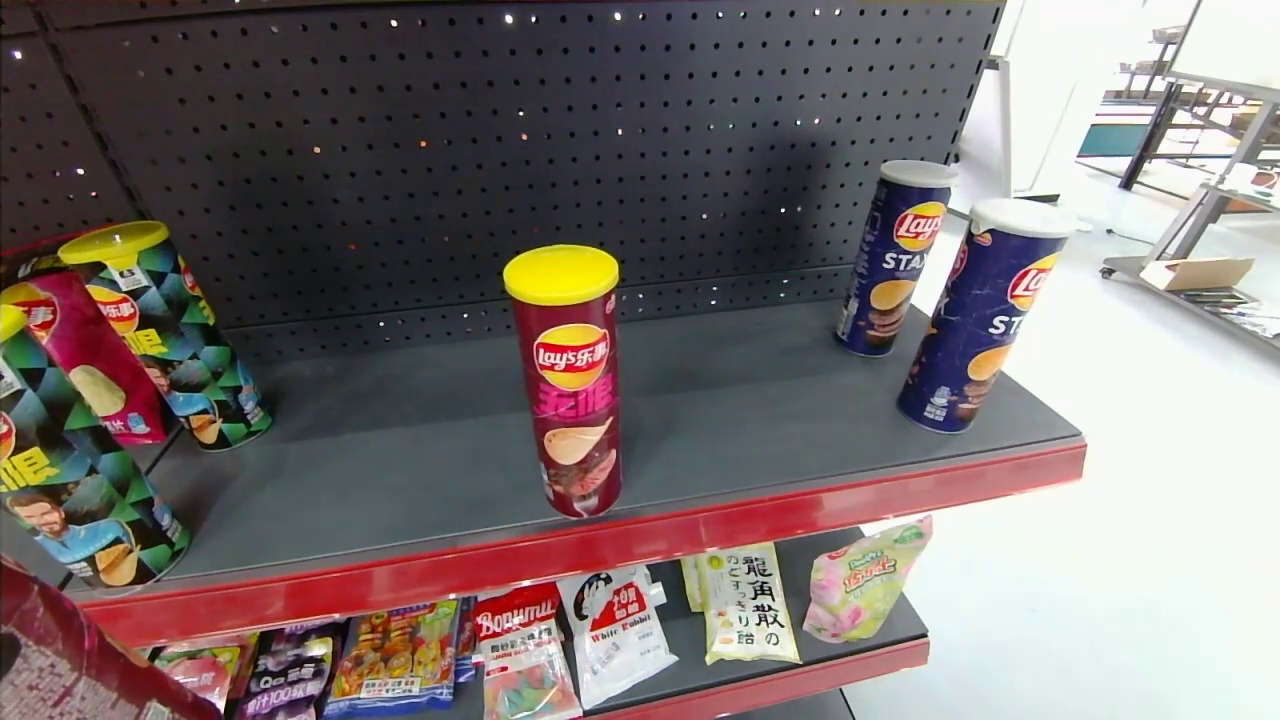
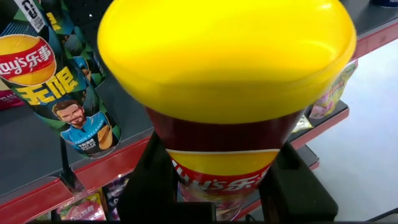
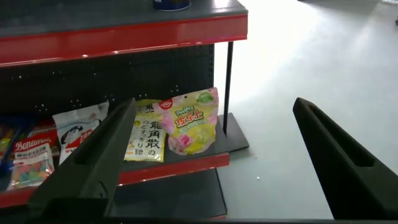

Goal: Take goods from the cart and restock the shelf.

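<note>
A dark-red chip can with a yellow lid [image 2: 227,56] sits between the black fingers [image 2: 149,186] of my left gripper [image 2: 217,196], which is shut on its body. It is held in front of the upper shelf's red front edge [image 2: 118,165]. A maroon shape at the lower left corner [image 1: 60,640] may be this can. A matching red can [image 1: 572,385] stands upright near the front of the grey upper shelf [image 1: 760,400]. My right gripper [image 3: 217,162] is open and holds nothing; it faces the lower shelf.
Two blue cans [image 1: 893,262] [image 1: 975,330] stand at the shelf's right end. Green-patterned cans [image 1: 170,330] [image 1: 70,480] and a pink one [image 1: 85,350] crowd the left. Snack bags [image 3: 193,121] lie on the lower shelf [image 1: 860,640]. White floor lies to the right.
</note>
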`<state>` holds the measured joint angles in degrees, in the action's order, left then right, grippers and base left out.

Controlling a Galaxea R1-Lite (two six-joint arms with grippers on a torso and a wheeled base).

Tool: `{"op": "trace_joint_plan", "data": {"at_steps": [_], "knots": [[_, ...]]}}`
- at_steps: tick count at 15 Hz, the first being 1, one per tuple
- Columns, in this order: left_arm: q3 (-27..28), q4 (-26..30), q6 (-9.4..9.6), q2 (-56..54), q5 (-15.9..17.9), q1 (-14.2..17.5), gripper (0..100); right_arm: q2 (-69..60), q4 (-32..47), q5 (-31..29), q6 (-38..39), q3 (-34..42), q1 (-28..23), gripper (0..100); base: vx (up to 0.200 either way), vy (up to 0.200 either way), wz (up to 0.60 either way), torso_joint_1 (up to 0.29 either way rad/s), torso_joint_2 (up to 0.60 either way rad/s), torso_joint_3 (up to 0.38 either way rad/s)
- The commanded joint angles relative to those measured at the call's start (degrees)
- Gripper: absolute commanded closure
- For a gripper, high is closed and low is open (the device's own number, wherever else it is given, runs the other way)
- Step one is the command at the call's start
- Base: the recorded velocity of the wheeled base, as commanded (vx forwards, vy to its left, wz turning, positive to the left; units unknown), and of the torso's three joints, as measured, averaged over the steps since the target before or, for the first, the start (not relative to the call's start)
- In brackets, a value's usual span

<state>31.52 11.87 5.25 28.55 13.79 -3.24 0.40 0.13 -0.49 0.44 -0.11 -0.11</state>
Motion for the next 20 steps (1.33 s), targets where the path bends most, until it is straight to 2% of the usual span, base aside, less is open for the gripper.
{"op": "trace_joint_plan", "data": {"at_steps": [1, 6, 11, 12, 14, 15, 16, 17, 19, 20], "knots": [[0.03, -0.01, -0.42, -0.25, -0.25, 0.08, 100, -0.31, 0.04, -0.04, -0.09, 0.02, 0.02, 0, 0.0, 0.0, 0.0, 0.0, 0.0, 0.0], [2.23, -0.89, -0.51, 2.04, -0.16, 0.08, 100, -0.31, 0.04, 0.05, -0.18, 0.02, 0.02, 0, 0.0, 0.0, 0.0, 0.0, 0.0, 0.0], [3.46, -16.44, 0.11, 17.59, -0.08, -0.27, 100, -0.4, 0.04, 0.05, -0.18, 0.02, 0.02, 0, 0.0, 0.0, 0.0, 0.0, 0.0, 0.0], [3.54, -17.23, 0.11, 19.61, -0.08, -1.06, 100, -0.31, 0.04, 0.05, -0.18, 0.02, 0.02, 0, 0.0, 0.0, 0.0, 0.0, 0.0, 0.0], [4.16, -19.87, -0.16, 22.69, -0.25, -4.58, 100, -0.4, 0.04, 0.05, -0.18, 0.02, 0.02, 0, 0.0, 0.0, 0.0, 0.0, 0.0, 0.0], [4.6, -21.81, -0.16, 24.71, -0.34, -8.97, 100, -0.31, 0.04, 0.05, -0.18, 0.02, 0.02, 0, 0.0, 0.0, 0.0, 0.0, 0.0, 0.0], [4.6, -21.81, -0.16, 24.71, -0.34, -8.97, 100, -0.31, 0.04, 0.05, -0.18, 0.02, 0.02, 0, 0.0, 0.0, 0.0, 0.0, 0.0, 0.0], [5.83, -26.64, -0.33, 31.39, -2.19, -13.46, 100, -0.4, 0.04, 0.05, -0.18, 0.02, 0.02, 0, 0.0, 0.0, 0.0, 0.0, 0.0, 0.0], [10.84, -31.74, -0.33, 40.71, -2.45, -13.19, 100, -0.31, 0.04, 0.05, -0.18, 0.02, 0.02, 0, 0.0, 0.0, 0.0, 0.0, 0.0, 0.0], [14.09, -32.44, -0.16, 44.4, -2.54, -13.19, 100, -0.31, 0.04, 0.05, -0.18, 0.02, 0.02, 0, 0.0, 0.0, 0.0, 0.0, 0.0, 0.0]]}}
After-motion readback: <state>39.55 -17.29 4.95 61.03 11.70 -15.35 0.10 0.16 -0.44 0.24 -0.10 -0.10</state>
